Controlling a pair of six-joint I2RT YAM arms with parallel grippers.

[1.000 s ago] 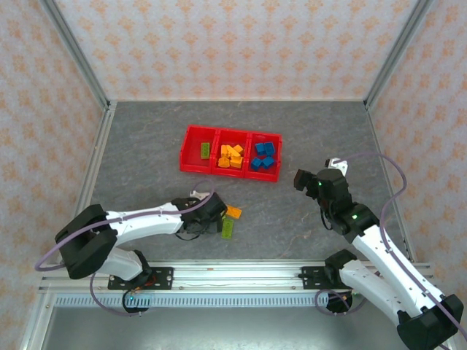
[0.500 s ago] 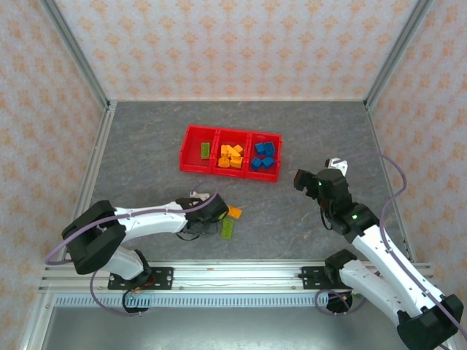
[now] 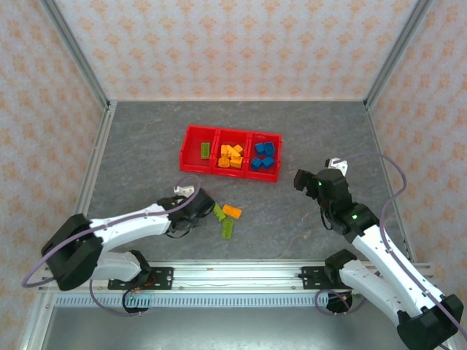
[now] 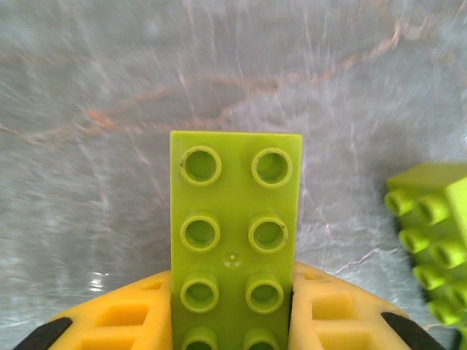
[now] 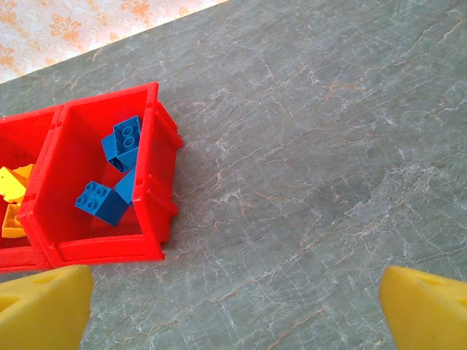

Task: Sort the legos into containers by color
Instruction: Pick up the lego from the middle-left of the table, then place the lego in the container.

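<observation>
Since a second ago the left arm (image 3: 131,221) has swung its elbow out to the left and drawn its wrist back, uncovering a loose lime green brick (image 4: 233,240), while the left gripper (image 4: 232,313) has closed on another; the right arm (image 3: 376,240) has not shifted; the grey stone-patterned table (image 3: 146,146) carries everything; toward its far middle sits the red tray (image 3: 187,143), three compartments side by side, the left one with a single green brick (image 3: 206,149), the middle one with orange bricks (image 3: 230,156), the right one with blue bricks (image 3: 264,156); the left gripper's yellow pads (image 4: 117,321) press both long sides of the held lime green brick, studs facing the wrist camera, its far end sticking out past them; whether it rests on the table or is lifted I cannot tell; from above it is hidden under the left gripper, and the uncovered brick lies on the near side of the tray, just left of a loose orange brick (image 3: 233,211); a second loose green brick (image 3: 228,229) lies just near of those two, apart from the pads; the right gripper (image 5: 235,292) hangs at the right of the table, apart from the tray, pads spread wide with nothing between them.
</observation>
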